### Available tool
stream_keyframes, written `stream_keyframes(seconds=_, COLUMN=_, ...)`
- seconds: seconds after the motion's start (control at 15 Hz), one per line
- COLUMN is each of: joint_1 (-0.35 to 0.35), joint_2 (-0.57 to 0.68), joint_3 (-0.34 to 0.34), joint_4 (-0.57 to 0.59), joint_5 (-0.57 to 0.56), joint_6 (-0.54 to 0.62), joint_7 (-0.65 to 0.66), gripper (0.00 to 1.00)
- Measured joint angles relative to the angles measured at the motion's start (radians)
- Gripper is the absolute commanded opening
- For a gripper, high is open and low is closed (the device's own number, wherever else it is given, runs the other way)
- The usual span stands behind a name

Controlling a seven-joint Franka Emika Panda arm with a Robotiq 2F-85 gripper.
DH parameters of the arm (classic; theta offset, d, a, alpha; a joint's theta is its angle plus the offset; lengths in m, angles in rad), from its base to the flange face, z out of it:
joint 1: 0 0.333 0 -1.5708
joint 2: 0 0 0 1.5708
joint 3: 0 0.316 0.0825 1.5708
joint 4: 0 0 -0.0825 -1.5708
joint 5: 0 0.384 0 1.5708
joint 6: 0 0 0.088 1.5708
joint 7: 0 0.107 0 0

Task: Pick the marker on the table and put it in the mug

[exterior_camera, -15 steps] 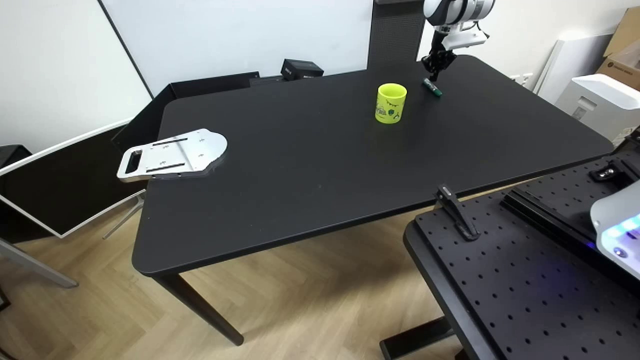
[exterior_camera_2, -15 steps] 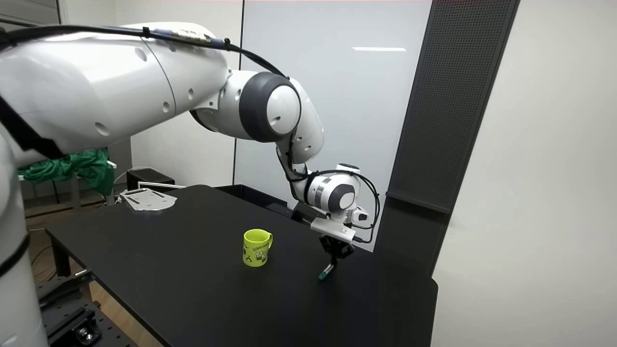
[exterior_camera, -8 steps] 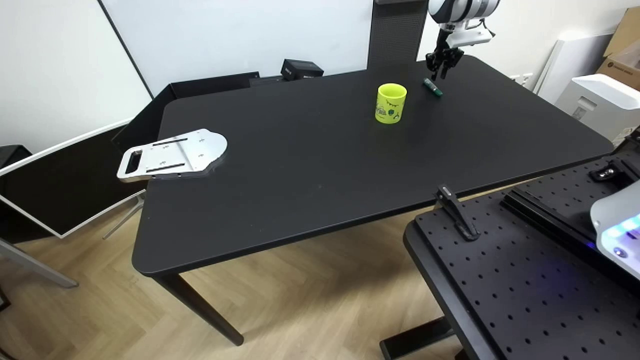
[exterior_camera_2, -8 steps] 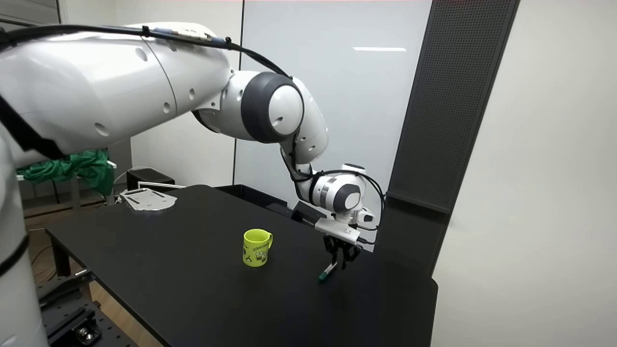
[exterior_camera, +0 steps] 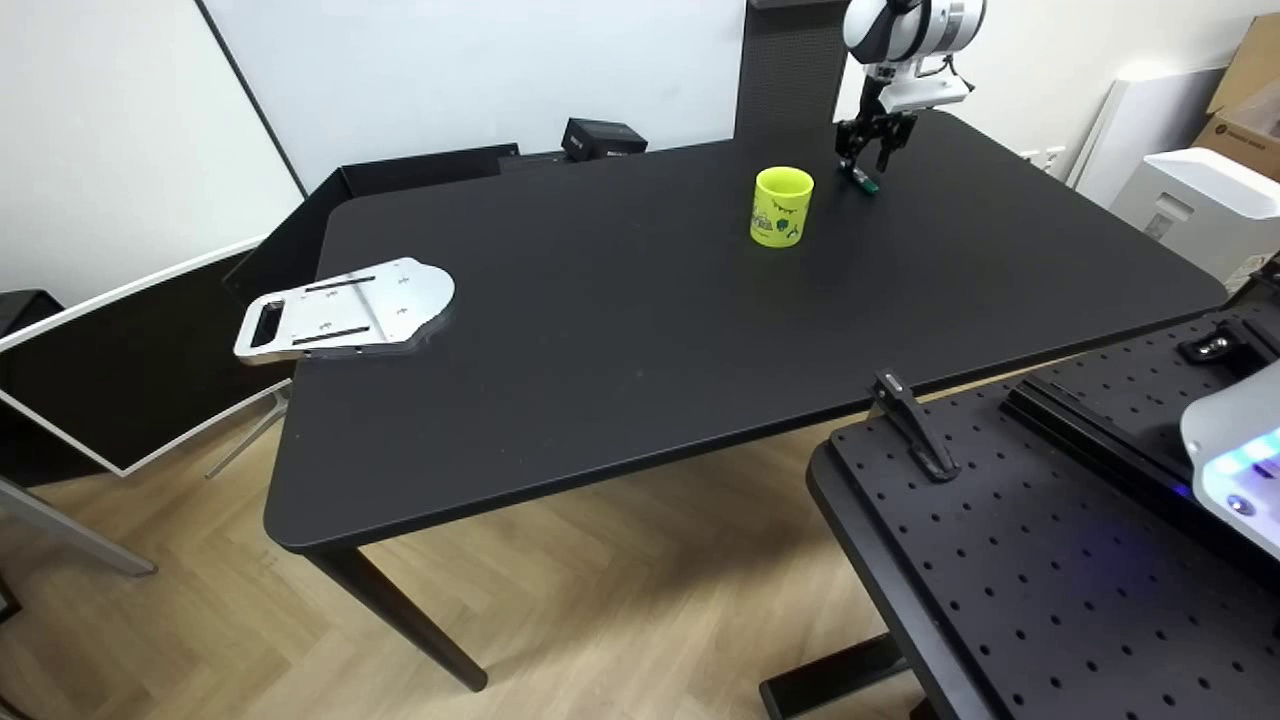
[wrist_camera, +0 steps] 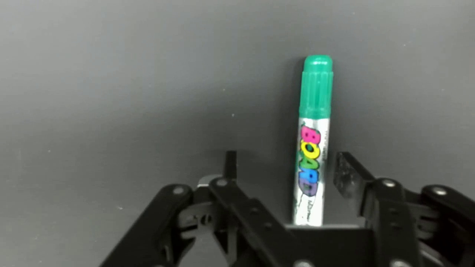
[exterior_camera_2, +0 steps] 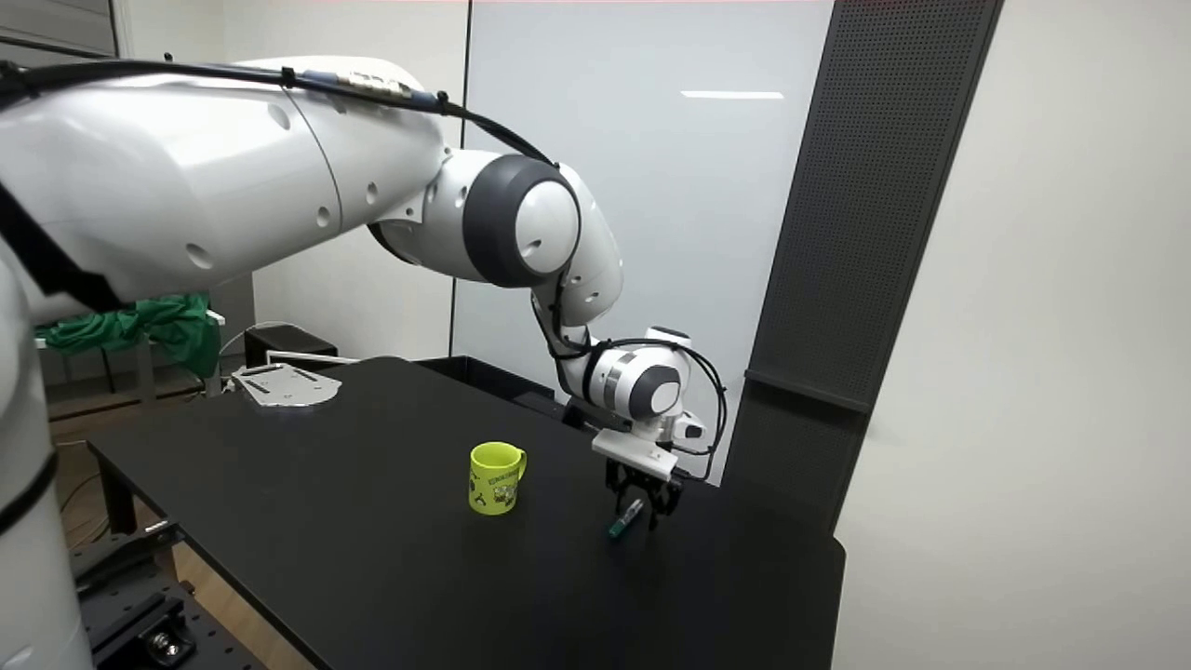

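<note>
Desk (exterior_camera: 560, 330), black and matte, fills the middle of an exterior view. The white arm (exterior_camera_2: 233, 167) extends out above it. A black pegboard (exterior_camera: 1000, 570) stands beside the desk. The carton (exterior_camera: 1240, 145) bears dark print and a round mark, too small to read. A pale plate (exterior_camera: 365, 305) juts past the desk's edge. The black box (exterior_camera: 602, 138), beyond the far edge in that view, shows faint marks that cannot be made out.

The hand (wrist_camera: 287, 170) is wide and low over the desk, its fingers (wrist_camera: 348, 175) well parted. The mug (exterior_camera_2: 493, 482), lime, stands upright, apart from the hand; dark drawings and a line of lettering, too small to read, decorate it.

The marker (wrist_camera: 314, 148) lies on the desk, seen between the fingers in the wrist view, nearer the finger on that view's right, with strips of desk showing on both sides. It is green-capped, and its white barrel reads BOARD: pink B, yellow O, green A, blue R, purple D. Smaller black script below seems to say "Marker".
</note>
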Motion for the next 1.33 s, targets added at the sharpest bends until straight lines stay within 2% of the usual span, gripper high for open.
stream_keyframes(seconds=0.27, joint_1=0.012, joint_2=0.004, joint_3=0.0, joint_4=0.001, joint_5=0.0, joint_6=0.001, joint_7=0.0, gripper=0.1)
stream_keyframes(seconds=0.4, joint_1=0.013, joint_2=0.003, joint_3=0.0, joint_4=0.001, joint_5=0.0, joint_6=0.001, joint_7=0.0, gripper=0.0)
stream_keyframes(seconds=0.47, joint_1=0.013, joint_2=0.003, joint_3=0.0, joint_4=0.002, joint_5=0.0, joint_6=0.0, joint_7=0.001, gripper=0.05)
stream_keyframes(seconds=0.87, joint_1=0.011, joint_2=-0.014, joint_3=0.0, joint_4=0.015, joint_5=0.001, joint_6=-0.071, joint_7=0.024, gripper=0.05)
stream_keyframes(seconds=1.33, joint_1=0.064, joint_2=-0.138, joint_3=0.052, joint_4=0.011, joint_5=0.0, joint_6=-0.209, joint_7=0.021, gripper=0.05)
